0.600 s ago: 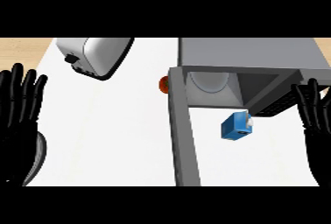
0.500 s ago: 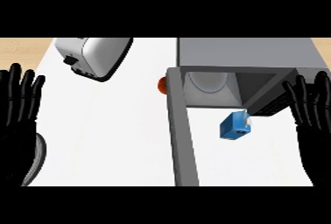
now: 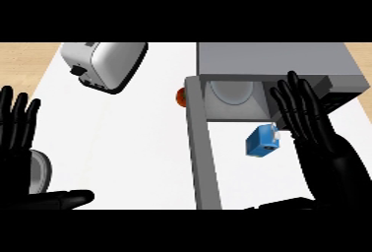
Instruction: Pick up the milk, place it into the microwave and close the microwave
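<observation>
Right robot hand [image 3: 309,118]: right of centre frame, fingers straight and spread wide, holding nothing, just right of the milk carton [image 3: 262,141]. Left robot hand [image 3: 18,135]: at the left edge, fingers up and spread, moving. The carton, small and blue with a white cap, lies on the white worktop [image 3: 131,147] below the microwave's [image 3: 272,61] open cavity, right of its swung-out door [image 3: 202,152]. Judgement: light, stiff-sided, slightly slippery, crushable; best taken across its flat side faces at mid-body. A toaster [image 3: 105,64] sits upper left.
</observation>
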Robot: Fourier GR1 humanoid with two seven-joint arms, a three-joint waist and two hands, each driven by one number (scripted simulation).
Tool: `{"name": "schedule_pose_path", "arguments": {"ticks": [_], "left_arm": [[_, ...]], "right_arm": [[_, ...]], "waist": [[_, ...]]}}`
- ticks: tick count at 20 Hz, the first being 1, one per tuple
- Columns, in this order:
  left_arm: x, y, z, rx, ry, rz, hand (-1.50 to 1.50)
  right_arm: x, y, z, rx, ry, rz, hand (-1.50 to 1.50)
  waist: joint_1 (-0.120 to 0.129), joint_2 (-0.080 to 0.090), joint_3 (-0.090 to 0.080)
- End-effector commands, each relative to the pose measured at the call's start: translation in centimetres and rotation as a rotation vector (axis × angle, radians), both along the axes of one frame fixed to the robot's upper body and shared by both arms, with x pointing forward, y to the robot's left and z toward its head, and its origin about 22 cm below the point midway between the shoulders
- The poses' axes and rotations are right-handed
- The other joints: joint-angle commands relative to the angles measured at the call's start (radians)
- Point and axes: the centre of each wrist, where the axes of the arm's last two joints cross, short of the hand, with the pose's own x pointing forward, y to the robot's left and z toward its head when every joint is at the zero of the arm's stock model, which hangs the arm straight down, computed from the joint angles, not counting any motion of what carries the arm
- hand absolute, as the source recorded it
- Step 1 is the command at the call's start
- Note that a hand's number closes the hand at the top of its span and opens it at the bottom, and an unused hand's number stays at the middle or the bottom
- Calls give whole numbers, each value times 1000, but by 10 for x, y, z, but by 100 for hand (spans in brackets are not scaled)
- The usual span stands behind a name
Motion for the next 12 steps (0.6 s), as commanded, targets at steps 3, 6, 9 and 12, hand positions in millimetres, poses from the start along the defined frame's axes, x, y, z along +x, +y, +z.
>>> {"name": "schedule_pose_path", "arguments": {"ticks": [3, 6, 9, 12], "left_arm": [[-39, 23, -8, -34, 34, -12, -150], [-55, 30, 3, -11, 38, 3, -150], [-59, 34, -1, -15, 30, 18, -150], [-74, 45, -7, -22, 37, 1, -150]], "right_arm": [[-8, -1, 3, -3, 40, -2, -150], [-25, -10, 24, -40, 33, -63, -150], [-31, 5, 4, -28, 48, -111, -150], [-36, 3, -10, -41, 88, -132, -150]], "waist": [[-2, -1, 1], [-3, -3, 1], [-4, -1, 1], [-3, -2, 1]]}}
